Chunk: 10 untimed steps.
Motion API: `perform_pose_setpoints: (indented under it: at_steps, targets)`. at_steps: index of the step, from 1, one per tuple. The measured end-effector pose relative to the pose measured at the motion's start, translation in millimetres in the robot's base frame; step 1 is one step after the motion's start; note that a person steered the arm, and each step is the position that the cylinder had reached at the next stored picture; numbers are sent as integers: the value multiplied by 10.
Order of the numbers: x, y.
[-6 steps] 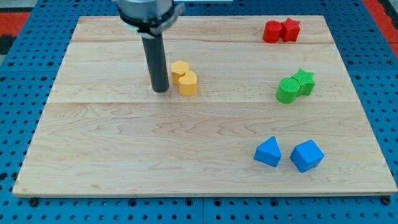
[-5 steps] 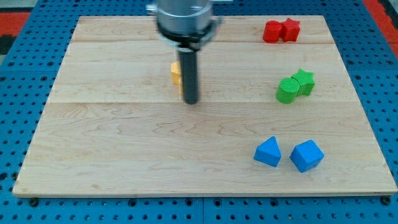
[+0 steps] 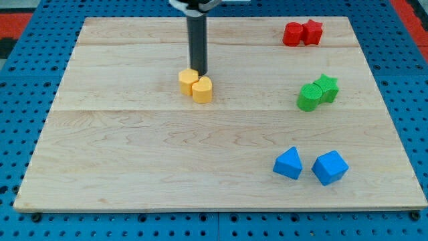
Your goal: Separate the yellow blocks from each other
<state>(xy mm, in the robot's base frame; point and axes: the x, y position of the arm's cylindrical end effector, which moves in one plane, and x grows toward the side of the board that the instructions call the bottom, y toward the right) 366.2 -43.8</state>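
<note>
Two yellow blocks sit touching near the board's middle, a little toward the view's top. The left one looks hexagonal and the right one is heart-shaped. My tip is just above them, at the upper edge of the pair, close to where the two meet. The rod rises straight up out of the view's top.
Two red blocks touch at the view's top right. A green cylinder and a green star touch at the right. Two blue blocks lie at the lower right. The wooden board sits on a blue pegboard.
My tip went from left of the yellow pair, across in front of it, to just above it. The hexagonal yellow block shifted left and down; the blocks still touch.
</note>
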Motion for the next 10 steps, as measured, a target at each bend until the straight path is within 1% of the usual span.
perform_pose_setpoints:
  at_steps: [1, 2, 4, 5, 6, 7, 8, 9, 10]
  targets:
    - [143, 96]
    - [321, 396]
    - [925, 790]
    - [1042, 887]
    - [1048, 1357]
    - [898, 2135]
    - [640, 2812]
    - [370, 2732]
    - [321, 2594]
